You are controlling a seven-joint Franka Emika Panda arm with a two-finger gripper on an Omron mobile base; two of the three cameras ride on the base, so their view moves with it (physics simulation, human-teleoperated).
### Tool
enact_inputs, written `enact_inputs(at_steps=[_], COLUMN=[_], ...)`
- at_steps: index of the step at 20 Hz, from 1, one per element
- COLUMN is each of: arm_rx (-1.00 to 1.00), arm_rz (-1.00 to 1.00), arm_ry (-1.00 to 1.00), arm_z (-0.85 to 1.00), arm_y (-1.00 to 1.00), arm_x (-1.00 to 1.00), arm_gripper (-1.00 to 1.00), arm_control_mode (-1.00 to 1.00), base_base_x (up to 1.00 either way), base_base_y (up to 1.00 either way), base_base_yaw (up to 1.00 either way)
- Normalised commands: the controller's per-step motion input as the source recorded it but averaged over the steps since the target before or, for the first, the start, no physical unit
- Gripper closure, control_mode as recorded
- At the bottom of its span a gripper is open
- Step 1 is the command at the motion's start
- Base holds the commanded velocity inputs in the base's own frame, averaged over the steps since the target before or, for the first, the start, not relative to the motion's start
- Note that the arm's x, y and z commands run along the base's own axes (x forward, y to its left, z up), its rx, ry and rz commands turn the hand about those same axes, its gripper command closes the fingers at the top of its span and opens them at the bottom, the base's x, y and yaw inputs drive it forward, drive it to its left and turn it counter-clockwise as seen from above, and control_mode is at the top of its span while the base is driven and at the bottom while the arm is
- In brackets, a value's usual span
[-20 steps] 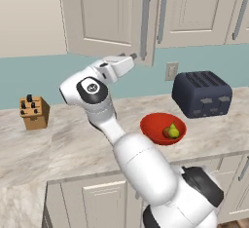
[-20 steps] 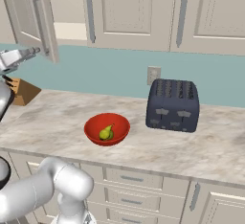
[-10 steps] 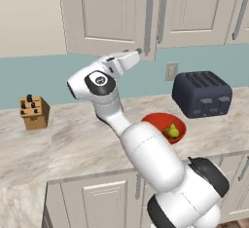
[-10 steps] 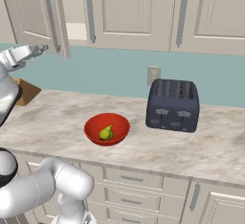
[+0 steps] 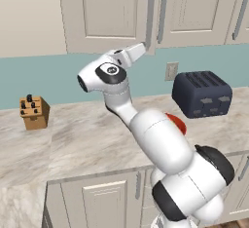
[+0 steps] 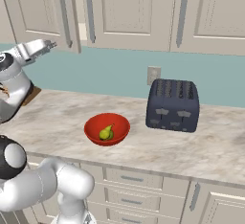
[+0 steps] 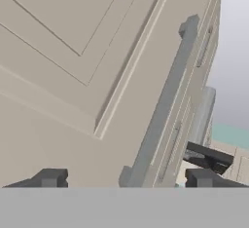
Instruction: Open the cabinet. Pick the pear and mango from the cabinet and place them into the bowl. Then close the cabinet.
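Observation:
The cabinet's left door [image 6: 40, 12] stands almost shut, with a thin pale gap at its right edge. My gripper [image 6: 48, 44] hangs open just below and in front of that door's lower corner [image 5: 138, 51]. In the hand view the door's long grey bar handle [image 7: 165, 100] runs up between my spread fingertips [image 7: 48, 178], and nothing is held. The red bowl [image 6: 91, 127] sits on the counter with the yellow-green pear [image 6: 105, 132] inside; a sliver of the bowl [image 5: 177, 123] shows behind my arm. The mango is hidden.
A dark toaster [image 6: 173, 104] stands right of the bowl, below a wall outlet [image 6: 153, 74]. A wooden knife block [image 5: 34, 112] sits at the far left of the marble counter [image 6: 201, 146]. The right cabinet door [image 6: 129, 7] is shut.
The left cabinet door has swung from wide open to nearly shut. My gripper has moved right along with it, and its jaws have stayed open.

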Motion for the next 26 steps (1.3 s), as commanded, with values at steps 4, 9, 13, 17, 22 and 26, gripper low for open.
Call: enact_inputs(at_steps=[4,9,13,17,22,26], arm_rx=[0.0,0.0,0.0,0.0,0.0,-0.02], arm_rz=[0.09,0.11,0.11,0.1,0.08,0.07], arm_ry=[0.07,0.1,0.12,0.11,0.06,0.0], arm_z=[0.01,0.0,0.0,0.0,0.0,0.06], arm_y=[-0.34,-0.24,-0.2,-0.11,-0.05,-0.04], arm_x=[0.5,0.57,0.6,0.58,0.23,-0.15], arm_gripper=[-1.0,-1.0,-1.0,-1.0,-1.0,-1.0], arm_control_mode=[-1.0,-1.0,-1.0,-1.0,-1.0,-1.0], base_base_x=[0.0,0.0,0.0,0.0,0.0,0.0], base_base_y=[0.0,0.0,0.0,0.0,0.0,0.0], base_base_yaw=[0.0,0.0,0.0,0.0,0.0,0.0])
